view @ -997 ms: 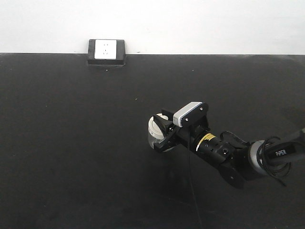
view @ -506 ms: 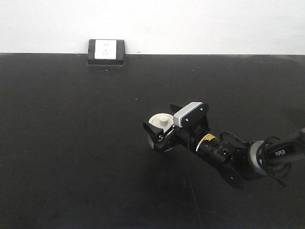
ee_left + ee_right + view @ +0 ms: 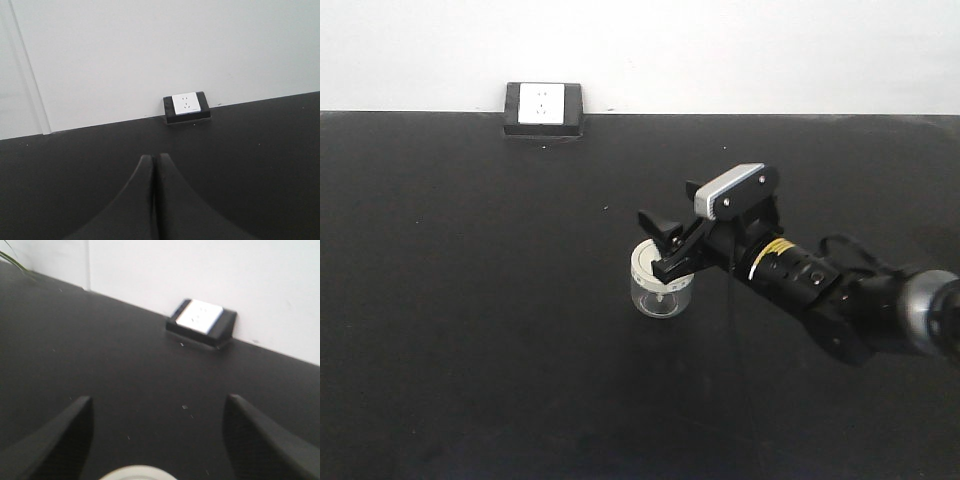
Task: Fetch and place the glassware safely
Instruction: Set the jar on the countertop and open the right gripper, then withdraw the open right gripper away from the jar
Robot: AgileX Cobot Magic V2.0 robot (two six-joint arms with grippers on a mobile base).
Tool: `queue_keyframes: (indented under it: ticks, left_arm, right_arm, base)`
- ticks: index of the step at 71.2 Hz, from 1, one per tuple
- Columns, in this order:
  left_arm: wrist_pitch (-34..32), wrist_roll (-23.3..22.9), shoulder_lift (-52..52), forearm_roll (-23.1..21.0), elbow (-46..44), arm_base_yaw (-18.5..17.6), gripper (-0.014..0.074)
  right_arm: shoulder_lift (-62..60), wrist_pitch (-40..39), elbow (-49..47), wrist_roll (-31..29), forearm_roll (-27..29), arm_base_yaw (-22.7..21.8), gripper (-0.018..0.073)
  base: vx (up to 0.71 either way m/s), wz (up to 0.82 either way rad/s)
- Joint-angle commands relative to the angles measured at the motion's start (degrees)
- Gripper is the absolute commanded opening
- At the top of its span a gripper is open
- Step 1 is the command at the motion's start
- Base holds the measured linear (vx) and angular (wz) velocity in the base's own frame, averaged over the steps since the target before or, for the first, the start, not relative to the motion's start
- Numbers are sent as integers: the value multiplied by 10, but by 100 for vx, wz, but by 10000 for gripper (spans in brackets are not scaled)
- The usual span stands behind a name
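Glass jar [image 3: 661, 288] upright on black worktop [image 3: 470, 300], mid-surface, cream lid [image 3: 655, 262] on, partly hidden by right gripper [image 3: 669, 248] just above it. Right jaws spread wide, gripping nothing; in right wrist view only lid rim [image 3: 137, 473] shows at bottom edge, between the two fingers [image 3: 55, 440]. Left gripper [image 3: 154, 200] jaws pressed together, empty, well away from jar, facing wall socket [image 3: 186, 105]. Judgement: jar looks set down. Risks: lower finger sits close over lid and knob, so a low or sideways move could snag the knob, lift the lid or tip the jar. Glass on hard worktop means any topple could crack it. Safest exit probably straight up first.
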Motion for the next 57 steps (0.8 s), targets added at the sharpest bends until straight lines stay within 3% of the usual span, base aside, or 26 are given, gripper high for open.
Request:
queue_keyframes:
  ticks: [1, 10, 19, 40, 57]
  left_arm:
    - [-43, -5, 6, -5, -14, -2, -7]
    - [-43, -5, 6, -5, -14, -2, -7]
    - [-43, -5, 6, -5, -14, -2, -7]
    - [-43, -5, 6, -5, -14, -2, -7]
    - [-43, -5, 6, -5, -14, -2, -7]
  right_arm:
    - [-69, 70, -10, 24, 2, -3, 392]
    - [-124, 185, -10, 32, -2, -3, 207]
    - [-171, 247, -10, 37, -1, -3, -17]
    - [-268, 149, 124, 33, 54, -6, -8]
    - [-354, 132, 213, 35, 94, -63, -4]
  base:
    - [0, 0]
    - [0, 0]
    - [0, 0]
    - [0, 0]
    - [0, 0]
